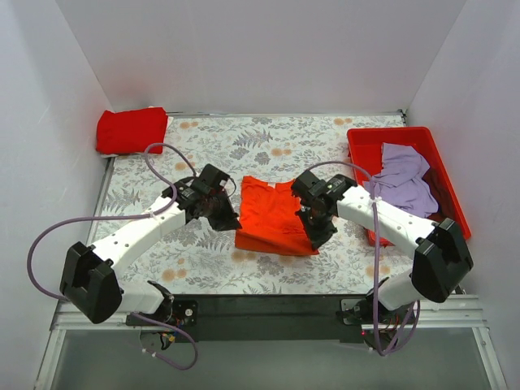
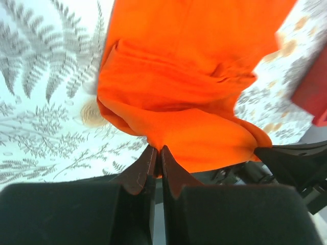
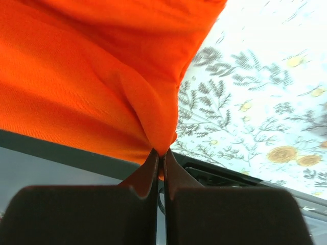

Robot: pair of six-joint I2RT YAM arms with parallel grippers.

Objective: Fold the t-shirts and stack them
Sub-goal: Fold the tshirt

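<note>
A bright orange t-shirt (image 1: 272, 215) lies partly folded in the middle of the flowered table. My left gripper (image 1: 231, 221) is shut on its near left corner; the left wrist view shows the orange cloth (image 2: 179, 97) pinched between the dark fingertips (image 2: 145, 166). My right gripper (image 1: 318, 237) is shut on the near right corner, with orange cloth (image 3: 92, 87) bunched at its tips. A folded red t-shirt (image 1: 131, 130) sits at the far left corner. A lavender t-shirt (image 1: 402, 179) lies crumpled in the red bin (image 1: 449, 175).
The red plastic bin stands along the right edge of the table, close beside my right arm. White walls close in the left, far and right sides. A black rail (image 1: 268, 307) runs along the near edge between the arm bases.
</note>
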